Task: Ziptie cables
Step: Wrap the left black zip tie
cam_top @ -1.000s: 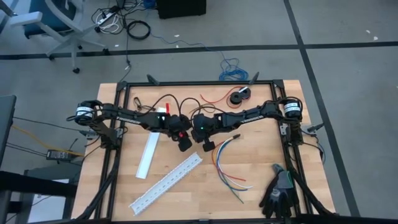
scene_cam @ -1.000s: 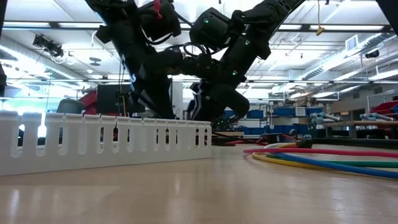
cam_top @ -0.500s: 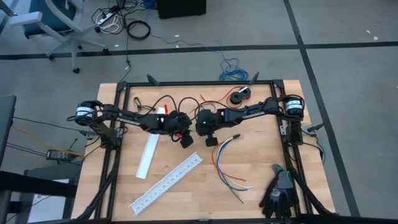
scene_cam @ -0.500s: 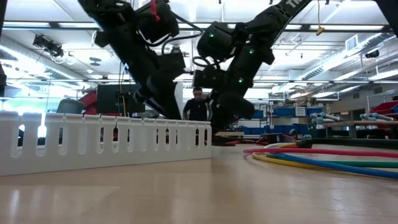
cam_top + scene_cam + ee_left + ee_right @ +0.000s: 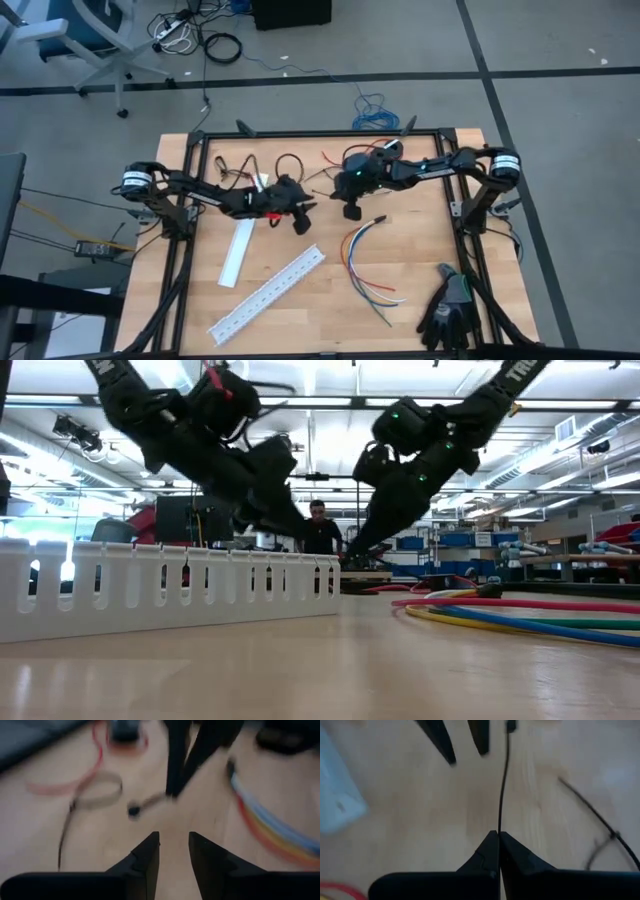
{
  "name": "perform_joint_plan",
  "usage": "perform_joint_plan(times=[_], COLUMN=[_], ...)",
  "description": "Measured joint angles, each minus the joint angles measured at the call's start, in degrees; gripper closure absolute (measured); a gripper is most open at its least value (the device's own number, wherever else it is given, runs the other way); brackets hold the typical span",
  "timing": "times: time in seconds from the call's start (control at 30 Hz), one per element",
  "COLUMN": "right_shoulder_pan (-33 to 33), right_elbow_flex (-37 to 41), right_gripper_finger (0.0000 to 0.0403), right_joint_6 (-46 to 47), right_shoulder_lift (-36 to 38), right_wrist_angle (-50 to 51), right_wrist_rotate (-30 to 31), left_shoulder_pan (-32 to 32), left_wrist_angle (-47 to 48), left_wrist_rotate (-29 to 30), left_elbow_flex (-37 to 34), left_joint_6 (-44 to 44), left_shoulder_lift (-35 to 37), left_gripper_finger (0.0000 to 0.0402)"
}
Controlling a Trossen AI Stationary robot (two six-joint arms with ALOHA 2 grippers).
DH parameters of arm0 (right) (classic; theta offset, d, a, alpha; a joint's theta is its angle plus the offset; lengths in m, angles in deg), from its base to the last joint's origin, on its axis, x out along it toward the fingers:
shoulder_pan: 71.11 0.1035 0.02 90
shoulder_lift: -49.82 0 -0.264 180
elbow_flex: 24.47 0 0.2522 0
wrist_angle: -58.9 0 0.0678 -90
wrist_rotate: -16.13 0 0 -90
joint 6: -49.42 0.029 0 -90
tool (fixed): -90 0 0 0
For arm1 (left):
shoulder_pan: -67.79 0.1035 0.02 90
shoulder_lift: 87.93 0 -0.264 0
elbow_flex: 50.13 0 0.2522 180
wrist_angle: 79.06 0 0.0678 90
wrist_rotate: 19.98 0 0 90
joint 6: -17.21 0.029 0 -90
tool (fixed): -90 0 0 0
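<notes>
- Currently the right gripper [image 5: 498, 839], above the tabletop [image 5: 420, 250] toward its far middle, is clamped on a thin black strip [image 5: 503, 785], seemingly a ziptie.
- Left gripper [image 5: 173, 851] hovers beside it, fingers slightly parted and empty.
- Cables [image 5: 362, 262] lie fanned on the tabletop nearer the front, apart from both grippers.
- White slotted duct [image 5: 267, 294] lies front-left.

A grey floor [image 5: 560, 110] crossed by dark lines surrounds the wooden worktop [image 5: 420, 270]. An office chair [image 5: 85, 35] stands at one far corner, near loose cords [image 5: 190, 35] and a black box [image 5: 290, 12]. Beyond the worktop, ceiling strip lights [image 5: 330, 400] glow over cluttered shelving [image 5: 560, 545], where a person [image 5: 318, 530] stands
</notes>
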Motion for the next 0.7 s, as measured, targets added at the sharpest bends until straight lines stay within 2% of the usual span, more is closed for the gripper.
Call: perform_joint_plan(times=[0.07,0.27,0.33,0.5,0.7], right_shoulder_pan=[-1.1,-4.5,-5.7,-8.4,-8.8], right_elbow_flex=[1.2,2.0,2.0,2.0,2.0], right_gripper_finger=[0.0403,0.0403,0.0403,0.0403,0.0403], right_joint_6=[1.8,5.6,6.6,8.3,8.7], right_shoulder_lift=[0.1,0.1,0.1,-0.2,-0.6], right_wrist_angle=[-5.2,-15.1,-18.4,-26.0,-30.4], right_wrist_rotate=[-2.8,-4.6,-5.7,-11.2,-13.1], left_shoulder_pan=[1.4,6.9,8.7,12.6,14.7], left_wrist_angle=[-8.2,-30.2,-35.4,-41.2,-42.8], left_wrist_rotate=[0.0,0.2,-1.6,-5.8,-10.8], left_elbow_flex=[-2.5,-11.7,-14.0,-14.7,-11.1], left_joint_6=[1.3,1.0,1.3,4.2,4.1], left_shoulder_lift=[0.0,0.0,0.0,0.0,0.0], left_gripper_finger=[0.0286,0.0286,0.0286,0.0286,0.0289])
